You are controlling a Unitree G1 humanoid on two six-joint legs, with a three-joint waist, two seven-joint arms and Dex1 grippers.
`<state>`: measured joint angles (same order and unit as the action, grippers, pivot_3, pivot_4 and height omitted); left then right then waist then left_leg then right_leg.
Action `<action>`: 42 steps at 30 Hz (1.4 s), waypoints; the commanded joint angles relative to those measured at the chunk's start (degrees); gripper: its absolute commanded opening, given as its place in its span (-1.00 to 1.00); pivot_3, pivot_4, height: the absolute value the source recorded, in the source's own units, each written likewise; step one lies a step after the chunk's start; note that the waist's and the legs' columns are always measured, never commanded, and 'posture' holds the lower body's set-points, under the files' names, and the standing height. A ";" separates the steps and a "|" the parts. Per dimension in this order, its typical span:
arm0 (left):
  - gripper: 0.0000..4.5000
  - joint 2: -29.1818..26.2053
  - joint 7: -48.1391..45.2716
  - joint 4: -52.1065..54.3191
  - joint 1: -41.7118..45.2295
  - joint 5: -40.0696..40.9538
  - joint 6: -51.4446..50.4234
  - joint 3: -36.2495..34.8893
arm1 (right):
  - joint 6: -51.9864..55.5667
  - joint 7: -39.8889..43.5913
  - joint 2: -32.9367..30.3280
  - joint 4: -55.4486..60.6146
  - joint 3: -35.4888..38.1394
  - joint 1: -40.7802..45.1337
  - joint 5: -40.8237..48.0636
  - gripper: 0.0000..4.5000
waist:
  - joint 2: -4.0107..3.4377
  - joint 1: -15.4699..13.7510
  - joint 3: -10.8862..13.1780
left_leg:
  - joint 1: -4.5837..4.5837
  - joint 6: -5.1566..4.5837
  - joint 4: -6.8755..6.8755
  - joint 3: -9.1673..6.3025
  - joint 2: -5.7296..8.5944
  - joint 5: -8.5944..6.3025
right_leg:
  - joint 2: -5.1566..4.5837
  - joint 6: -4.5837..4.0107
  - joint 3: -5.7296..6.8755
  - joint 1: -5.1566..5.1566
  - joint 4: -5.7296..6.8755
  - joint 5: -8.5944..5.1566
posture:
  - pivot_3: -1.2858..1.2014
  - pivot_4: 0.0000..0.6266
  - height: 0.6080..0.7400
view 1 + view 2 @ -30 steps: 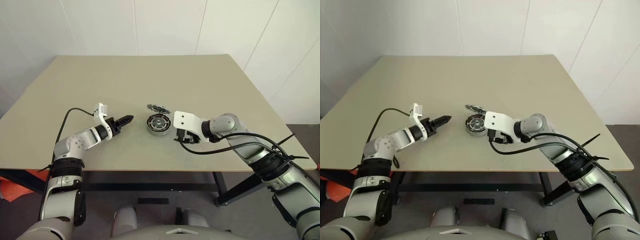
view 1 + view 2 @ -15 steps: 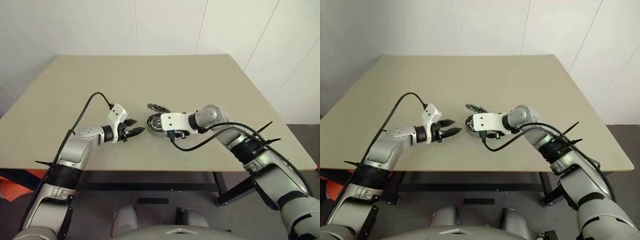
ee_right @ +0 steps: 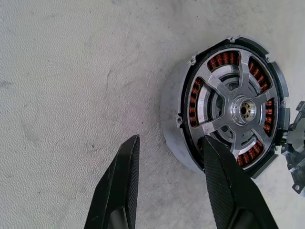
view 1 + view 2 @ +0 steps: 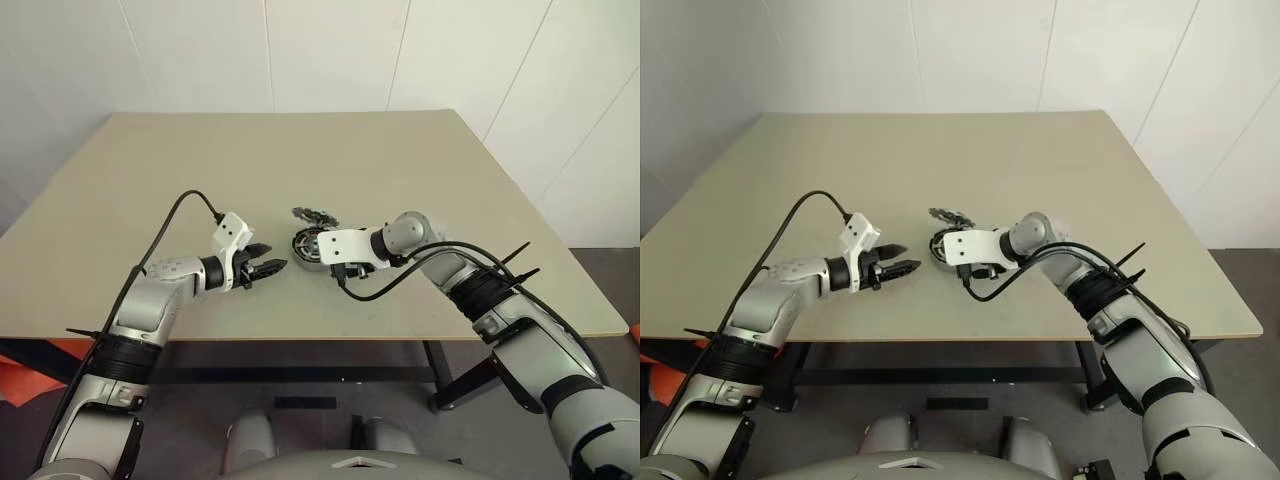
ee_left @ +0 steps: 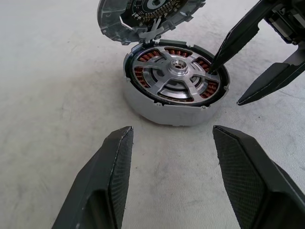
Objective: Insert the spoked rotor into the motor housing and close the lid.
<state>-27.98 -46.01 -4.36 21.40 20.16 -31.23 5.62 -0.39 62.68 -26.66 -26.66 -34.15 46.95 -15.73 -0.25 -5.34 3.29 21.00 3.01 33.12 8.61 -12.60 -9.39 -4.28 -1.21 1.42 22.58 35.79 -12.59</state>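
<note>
Spoked rotor (image 5: 175,74) sat inside motor housing (image 5: 162,107) mid-bench (image 4: 420,170). Lid (image 5: 143,14) lay tilted behind it, unclosed. I held left hand (image 5: 174,143) released, right hand (image 3: 167,157) released astride housing wall, seemingly touching. Next: close right hand on housing wall.

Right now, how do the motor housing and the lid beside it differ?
The motor housing lies flat on the table, with the spoked rotor seated among copper windings. The lid leans tilted against the housing's far rim, its inner side showing. Both are round, grey metal.
</note>
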 commanded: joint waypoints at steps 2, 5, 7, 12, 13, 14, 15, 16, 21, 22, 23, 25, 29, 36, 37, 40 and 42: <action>0.25 0.31 0.15 1.64 0.45 0.51 0.10 -1.59 | -4.03 1.33 0.51 -6.67 -1.65 2.60 -3.35 0.00 | 0.01 0.05 0.00 | -0.03 0.00 0.00 0.00 0.00 0.00 | 0.00 0.00 0.00 -0.01 0.00 0.00 | 0.03 -1.00 1.00; 0.25 0.65 0.43 1.89 0.25 0.52 -0.12 -1.86 | -6.12 1.85 1.47 -10.39 -2.24 3.91 -4.58 -0.25 | 0.00 0.07 -0.01 | -0.11 0.00 0.01 0.01 -0.01 0.00 | 0.00 -0.01 0.00 -0.06 0.01 0.01 | 0.03 -1.00 1.00; 0.25 0.83 0.63 2.25 -0.06 0.59 -0.37 -2.12 | -7.38 1.85 2.03 -12.28 -2.38 4.51 -5.45 -0.53 | 0.00 0.09 -0.01 | -0.16 0.00 0.01 0.00 -0.02 0.00 | 0.00 -0.01 0.01 -0.12 0.01 0.01 | 0.03 -1.00 1.00; 0.25 1.24 1.24 3.00 -0.75 0.80 -0.76 -2.72 | -7.38 2.40 4.51 -16.72 -1.23 4.92 -5.20 -0.90 | 0.09 0.37 -0.06 | -0.62 -0.01 0.01 0.01 -0.07 -0.01 | 0.02 0.27 0.02 -0.48 -0.02 -0.16 | 0.03 -1.00 1.00; 0.25 1.27 1.27 3.04 -0.77 0.82 -0.81 -2.77 | -7.34 2.25 4.95 -17.87 -1.01 5.02 -5.33 -0.90 | 0.09 0.62 -0.06 | -0.67 -0.01 0.00 0.01 -0.07 -0.01 | 0.02 0.33 0.01 -0.51 -0.02 -0.20 | 0.03 -1.00 1.00; 0.25 1.27 1.29 3.07 -0.80 0.83 -0.83 -2.80 | -7.61 1.85 5.24 -19.10 -0.93 5.17 -5.72 -0.90 | 0.09 0.83 -0.06 | -0.75 -0.01 0.00 0.01 -0.07 -0.01 | 0.02 0.34 0.02 -0.55 -0.02 -0.20 | 0.03 -1.00 1.00; 0.25 1.26 1.31 3.08 -0.81 0.82 -0.82 -2.81 | -7.83 1.46 5.41 -20.01 -0.87 5.33 -6.13 -0.90 | 0.09 0.97 -0.05 | -0.83 -0.01 -0.02 0.01 -0.07 -0.01 | 0.02 0.36 0.02 -0.59 -0.02 -0.21 | 0.03 -1.00 1.00; 0.25 1.21 1.31 3.06 -0.80 0.84 -0.83 -2.86 | -8.08 1.10 5.52 -20.87 -0.85 5.45 -6.49 -0.90 | 0.09 1.07 -0.06 | -0.88 -0.01 -0.02 0.01 -0.06 -0.02 | 0.02 0.37 0.02 -0.61 -0.02 -0.22 | 0.03 -1.00 1.00; 0.25 1.12 1.28 2.39 -0.45 0.61 -0.57 -3.03 | -7.65 -0.72 5.74 -23.10 -0.27 5.79 -7.22 -1.00 | 0.08 1.21 -0.05 | -0.93 -0.01 -0.02 -0.01 -0.05 -0.02 | 0.02 0.39 0.04 -0.63 -0.09 -0.23 | 0.03 -1.00 1.00; 0.25 1.17 1.30 2.33 -0.41 0.57 -0.55 -3.03 | -7.26 -1.07 5.73 -23.17 -0.10 5.85 -7.28 -1.00 | 0.08 1.21 -0.05 | -0.94 -0.01 -0.02 -0.01 -0.04 -0.02 | 0.01 0.39 0.04 -0.64 -0.10 -0.23 | 0.03 -1.00 1.00; 0.25 1.25 1.37 2.30 -0.40 0.54 -0.57 -3.01 | -6.59 -1.13 5.65 -22.72 0.28 5.76 -7.04 -1.00 | 0.07 1.21 -0.05 | -0.95 -0.01 -0.02 -0.01 -0.04 -0.02 | 0.01 0.39 0.04 -0.65 -0.13 -0.23 | 0.03 -1.00 1.00; 0.25 1.39 1.51 2.35 -0.46 0.48 -0.61 -2.94 | -3.45 -0.98 5.93 -20.78 2.00 5.29 -5.45 -1.00 | 0.05 1.19 -0.03 | -0.94 -0.01 -0.02 -0.03 -0.02 -0.03 | 0.01 0.41 0.06 -0.65 -0.22 -0.24 | 0.03 -1.00 1.00; 0.25 1.60 1.86 2.43 -0.74 0.49 -0.75 -2.96 | 9.98 3.29 6.57 -11.46 7.19 3.57 0.36 -1.00 | 0.02 0.82 0.08 | -0.89 -0.02 -0.03 -0.05 0.04 -0.03 | -0.02 0.42 0.05 -0.64 -0.33 -0.25 | 0.03 -1.00 1.00; 0.25 2.07 2.41 3.06 -1.99 0.63 -0.89 -3.10 | 37.66 10.54 5.10 11.27 9.94 -0.06 7.48 -1.00 | 0.04 -0.17 0.10 | -0.65 -0.01 -0.08 -0.03 -0.02 -0.02 | 0.01 0.37 -0.01 -0.40 -0.15 -0.21 | 0.03 -1.00 1.00; 0.25 2.17 2.47 3.10 -2.10 0.64 -0.89 -3.07 | 41.02 10.14 5.61 12.87 10.19 0.16 8.26 -1.00 | 0.04 -0.19 0.10 | -0.62 -0.01 -0.08 -0.02 -0.04 -0.02 | 0.02 0.06 0.00 -0.34 -0.06 -0.02 | 0.03 -1.00 1.00; 0.25 2.47 2.78 3.57 -2.48 0.67 -1.03 -2.92 | 50.02 7.71 7.90 15.72 11.16 1.58 10.49 -1.00 | 0.04 -0.24 0.08 | -0.06 0.01 -0.39 0.01 -0.08 -0.01 | 0.09 -0.22 0.07 0.29 -0.09 -0.05 | 0.03 -1.00 1.00; 0.25 2.58 2.89 3.86 -2.69 0.79 -1.22 -2.90 | 54.91 3.96 10.89 13.20 12.57 3.55 11.33 -1.00 | 0.04 0.02 0.08 | 0.38 0.19 -0.41 0.01 -0.11 0.04 | 0.12 -0.27 0.14 0.72 -0.06 -0.07 | 0.03 -1.00 1.00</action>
<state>-25.34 -43.23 -3.46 18.58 20.23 -32.51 3.78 50.87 68.83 -17.24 -14.00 -23.53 47.85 -6.34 -0.21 -5.31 3.38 21.42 3.31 32.72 8.61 -12.73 -9.47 -4.12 -1.50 1.55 23.37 35.72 -12.67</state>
